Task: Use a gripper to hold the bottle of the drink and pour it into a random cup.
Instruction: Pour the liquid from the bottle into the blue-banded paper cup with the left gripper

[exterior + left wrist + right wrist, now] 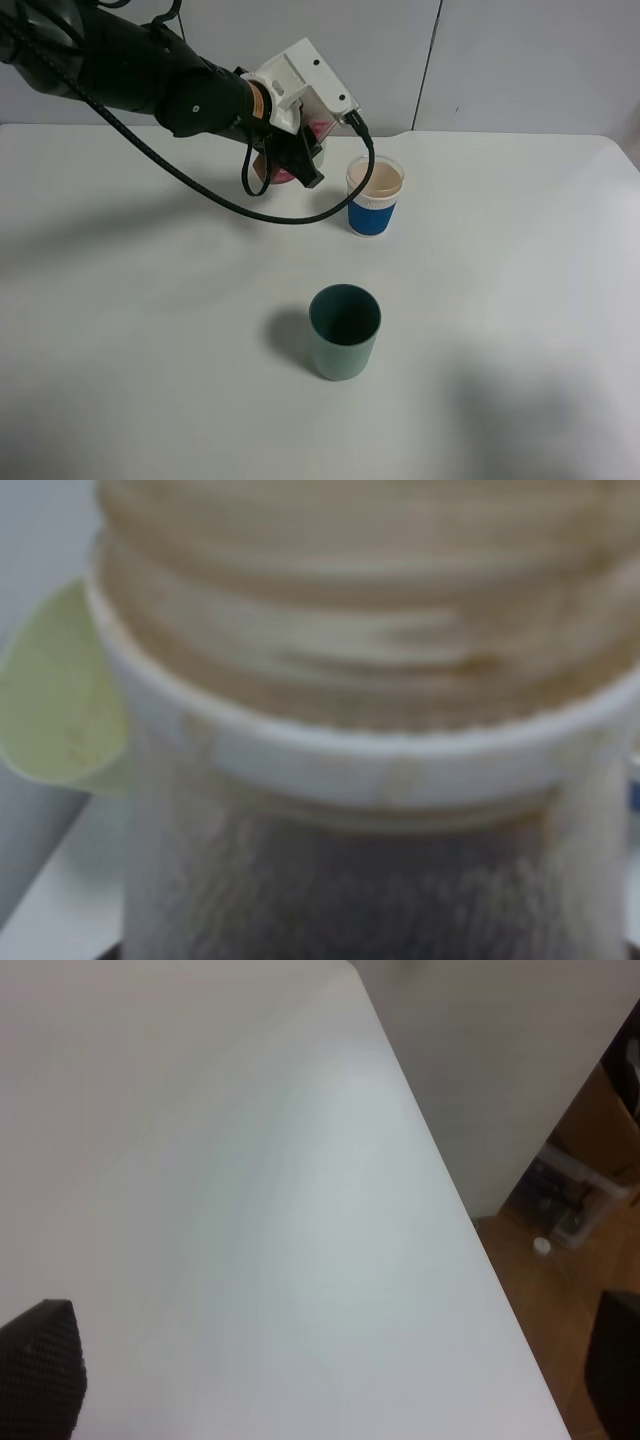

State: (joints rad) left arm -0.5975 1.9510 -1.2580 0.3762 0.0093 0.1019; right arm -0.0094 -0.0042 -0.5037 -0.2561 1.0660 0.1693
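Observation:
In the exterior high view my left gripper [300, 150], a white block on a black arm, is shut on the bottle [283, 176], which shows only as pink-red patches between the jaws. The bottle is held tilted above the table, just left of the cup [374, 205]. The cup has a blue sleeve and a white band and holds beige liquid. No stream shows between them. The left wrist view is filled by the bottle's blurred ribbed neck [370, 730]. My right gripper [330, 1350] is open over bare table, two black fingertips [40, 1375] showing.
A dark teal cup [345, 330] stands at the table's middle front. A pale green rounded shape [50, 695] shows beside the bottle in the left wrist view. The table's right edge [470, 1230] drops to a wooden floor with clutter.

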